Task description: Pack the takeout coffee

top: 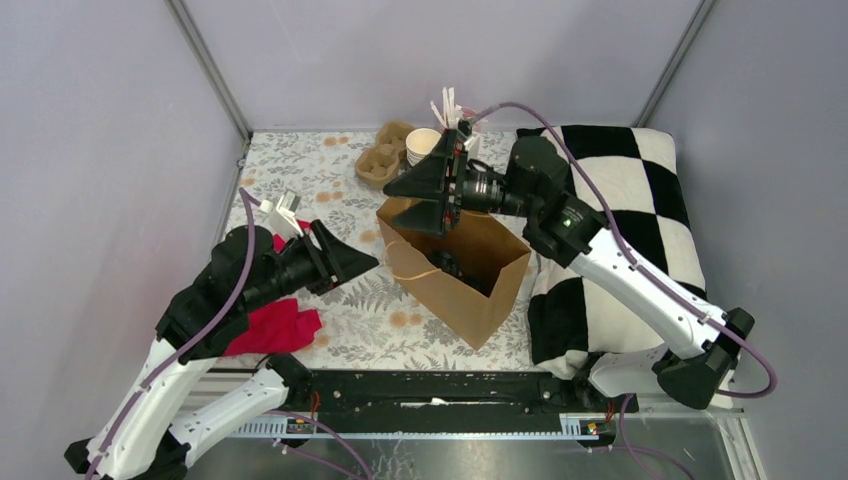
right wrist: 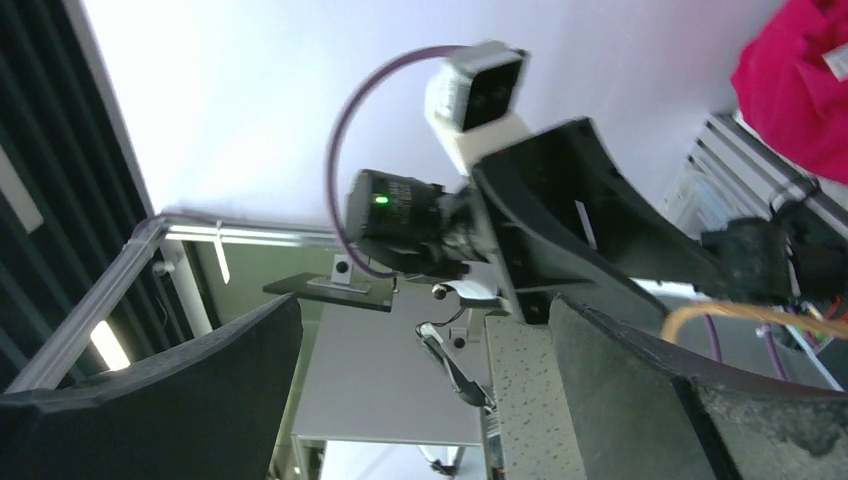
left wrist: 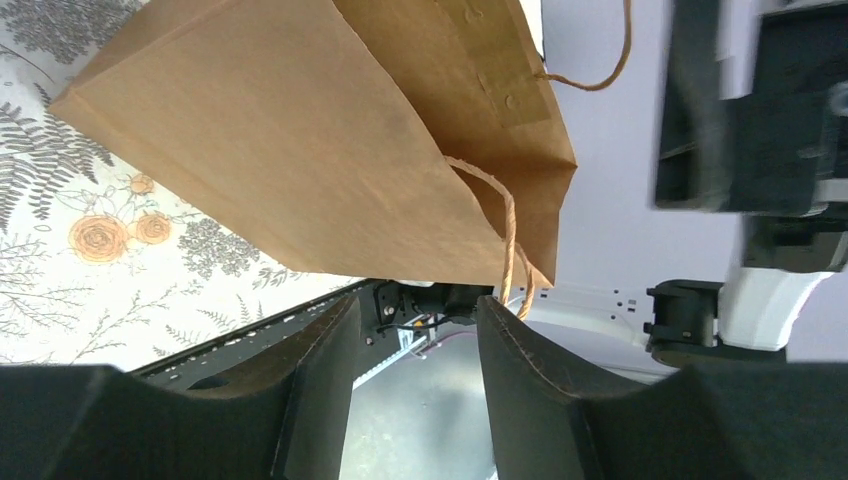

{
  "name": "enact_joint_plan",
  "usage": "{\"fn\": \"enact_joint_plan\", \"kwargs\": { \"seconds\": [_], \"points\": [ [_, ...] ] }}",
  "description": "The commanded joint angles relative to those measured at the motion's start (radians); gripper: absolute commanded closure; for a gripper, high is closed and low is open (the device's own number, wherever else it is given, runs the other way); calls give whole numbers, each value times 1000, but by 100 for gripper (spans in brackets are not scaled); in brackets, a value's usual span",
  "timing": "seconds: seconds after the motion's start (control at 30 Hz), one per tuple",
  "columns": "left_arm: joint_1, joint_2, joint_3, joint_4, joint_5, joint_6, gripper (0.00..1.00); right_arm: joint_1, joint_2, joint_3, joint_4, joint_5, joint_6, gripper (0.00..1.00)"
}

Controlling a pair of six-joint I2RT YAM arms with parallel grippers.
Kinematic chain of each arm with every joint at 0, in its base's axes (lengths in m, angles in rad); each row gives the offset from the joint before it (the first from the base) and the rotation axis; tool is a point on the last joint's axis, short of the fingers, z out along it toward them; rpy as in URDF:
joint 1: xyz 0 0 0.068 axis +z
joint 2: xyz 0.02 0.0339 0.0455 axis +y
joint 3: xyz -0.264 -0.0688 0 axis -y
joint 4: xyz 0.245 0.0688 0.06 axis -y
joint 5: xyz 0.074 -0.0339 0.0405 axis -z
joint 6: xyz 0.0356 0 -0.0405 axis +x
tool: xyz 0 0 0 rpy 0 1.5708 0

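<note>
Brown paper makes up the one bag (top: 475,305), standing open-topped just ahead of the left pincer (top: 370,263). That pincer's jaws are parted with nothing between them. The bag's side wall and one of its two twine handles (left wrist: 508,240) hang close before its fingertips.

The right pincer (top: 408,205) hovers over the bag's far rim, spread wide and empty. Beneath it, low inside the bag, sits one dark shape that appears to be the takeout coffee (top: 460,266); its lid cannot be made out.

Beyond the right pincer, toward the back wall, are one pulp cup carrier (top: 380,160) and one stack of lidless cups (top: 422,146). One checkered cushion (top: 620,220) lies under its arm and beside the bag.

Behind the left pincer lies one red cloth (top: 275,328). Floral tabletop (top: 300,190) shows between that pincer and the carrier.
</note>
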Motion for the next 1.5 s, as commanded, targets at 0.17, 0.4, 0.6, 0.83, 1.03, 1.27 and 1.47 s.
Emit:
{"fn": "enact_joint_plan", "kwargs": {
  "seconds": [0.17, 0.4, 0.6, 0.83, 1.03, 1.27, 1.47],
  "points": [
    [-2, -47, 108, -81, -103, 40, 39, -10, 223, 579, -194, -77, -273, 0],
    [-3, -72, 170, -137, -152, 48, 35, -143, 347, 782, -381, -17, -520, 0],
    [-3, -77, 191, -142, -169, 65, 33, -299, 363, 768, -552, 242, -855, 0],
    [-3, -38, 235, -154, -205, 121, 25, -443, 435, 664, -540, 522, -1029, 0],
    [-3, 13, 274, -167, -233, 204, 12, -513, 586, 697, -525, 675, -973, 5],
    [-3, 80, 293, -180, -237, 278, 3, -556, 774, 770, -446, 676, -915, 18],
    [-2, 125, 316, -180, -246, 345, 2, -560, 919, 911, -435, 636, -899, 26]
  ]
}}
